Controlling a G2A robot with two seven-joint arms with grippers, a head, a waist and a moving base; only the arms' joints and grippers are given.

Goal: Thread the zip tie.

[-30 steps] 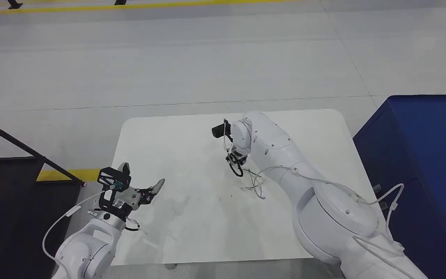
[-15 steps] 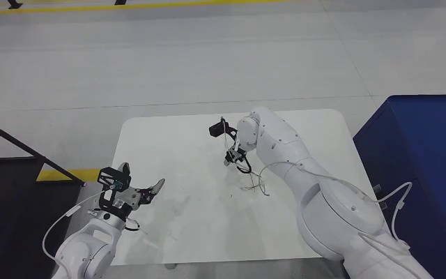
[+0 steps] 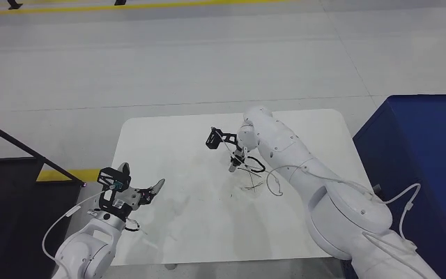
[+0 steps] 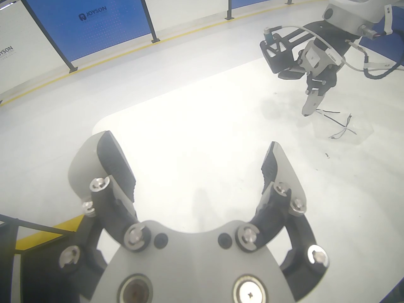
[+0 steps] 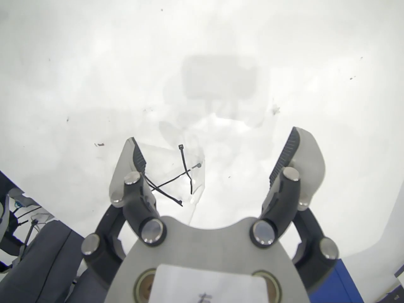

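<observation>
Quick read on where you're at. Your right fingers are spread wide and holding nothing. They point down over the middle of the desk, hanging just above the little pile of black zip ties. That reads as a pick-up pose to me: nothing's grabbed, so the threading hasn't started.

The zip ties lie flat, crossed over each other, on a clear plastic sheet (might be a bag, can't tell). In the right wrist view they aren't centred in the gap. They sit close beside one finger, and one strand disappears behind it. The other finger is well apart from them. If you close as is, my guess is you'd clip the edge of the pile or drag the plastic along. I'd shift across so one tie sits between the pads, and go for a single strand since they overlap.

Your left fingers are wide open and empty too, parked well above the near left edge of the desk, well apart from the ties. Looks like a waiting spot to me: out of the right arm's way, ready to take the other end once a tie is lifted. Whether the right fingertips touch the desk, I can't tell.
</observation>
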